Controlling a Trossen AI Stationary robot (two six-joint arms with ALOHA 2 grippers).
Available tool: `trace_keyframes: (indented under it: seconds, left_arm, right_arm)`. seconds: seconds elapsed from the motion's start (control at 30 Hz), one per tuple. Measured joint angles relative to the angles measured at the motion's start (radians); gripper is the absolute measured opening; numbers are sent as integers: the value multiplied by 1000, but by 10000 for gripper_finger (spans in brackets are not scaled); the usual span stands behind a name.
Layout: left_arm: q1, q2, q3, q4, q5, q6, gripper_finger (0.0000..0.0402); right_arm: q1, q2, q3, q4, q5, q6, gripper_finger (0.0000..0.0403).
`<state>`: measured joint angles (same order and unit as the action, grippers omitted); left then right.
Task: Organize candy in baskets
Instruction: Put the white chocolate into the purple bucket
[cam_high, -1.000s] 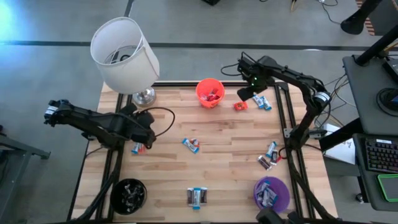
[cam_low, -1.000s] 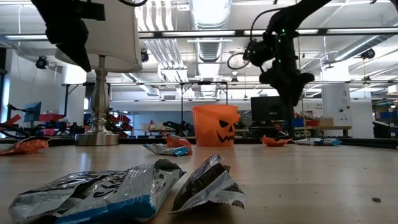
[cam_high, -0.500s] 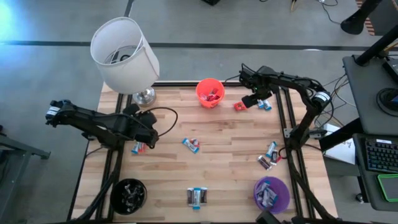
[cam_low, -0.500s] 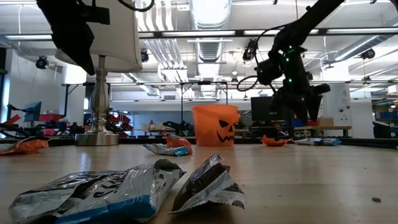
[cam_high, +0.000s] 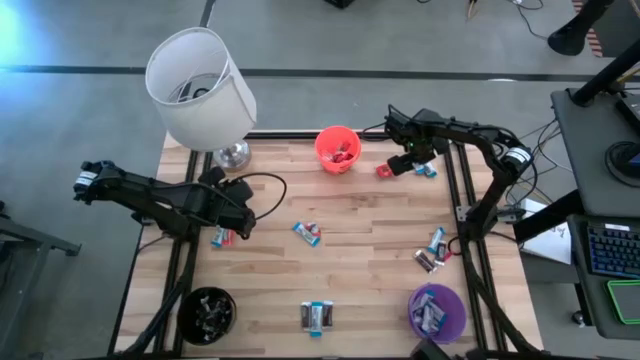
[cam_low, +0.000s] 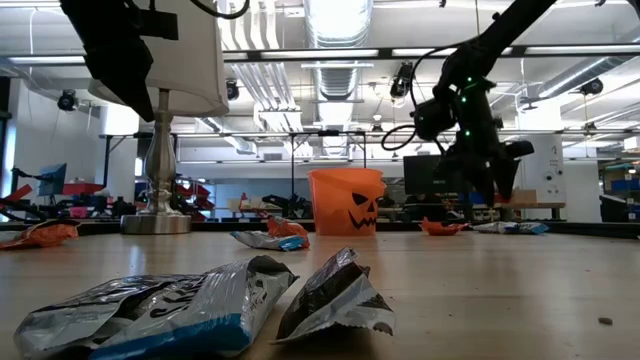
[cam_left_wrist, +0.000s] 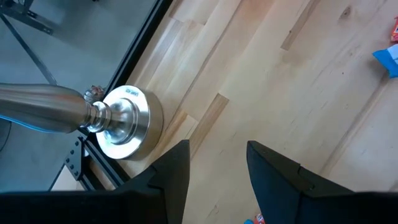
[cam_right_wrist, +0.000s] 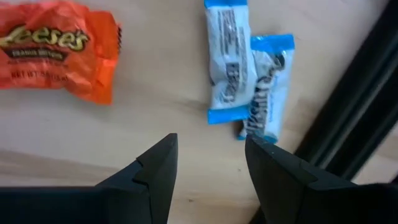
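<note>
Wrapped candy lies scattered on the wooden table (cam_high: 360, 270). At the far right lie an orange candy (cam_right_wrist: 59, 46) and two light blue candies (cam_right_wrist: 227, 62) side by side. My right gripper (cam_right_wrist: 208, 155) hangs open over the bare wood just beside them, fingers pointing down, touching nothing; the high view shows it (cam_high: 408, 160) by the orange basket (cam_high: 337, 148). My left gripper (cam_left_wrist: 217, 155) waits open above the table's left part (cam_high: 240, 222), near a small candy (cam_high: 222, 237). The purple basket (cam_high: 437, 311) and black basket (cam_high: 206, 312) stand at the near edge with candy inside.
A lamp with a white shade (cam_high: 200, 88) stands on its metal base (cam_left_wrist: 124, 121) at the far left corner. More candy lies mid-table (cam_high: 307, 232), at the near edge (cam_high: 317, 316) and by the right edge (cam_high: 433, 250). A black frame rail (cam_right_wrist: 348, 118) runs beside the blue candies.
My right gripper has come down toward the table at the far right, turning a little, and now hangs low over the orange and blue candies, fingers still apart. The candies have not moved.
</note>
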<state>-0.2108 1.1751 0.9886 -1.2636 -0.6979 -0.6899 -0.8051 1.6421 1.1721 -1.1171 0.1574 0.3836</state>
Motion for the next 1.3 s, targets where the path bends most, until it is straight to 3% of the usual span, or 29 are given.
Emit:
trace_keyframes:
  seconds: [0.3,0.5,0.73,1.3]
  left_arm:
    - [0,0,0,3,1,0,142]
    - [0,0,0,6,1,1,142]
    - [0,0,0,13,2,34,142]
    - [2,0,0,20,3,34,142]
  right_arm:
    - [0,0,-83,138,3,18,181]
    - [-1,0,-133,162,129,18,178]
    - [0,0,-170,248,98,16,178]
    - [-1,0,-201,316,184,63,178]
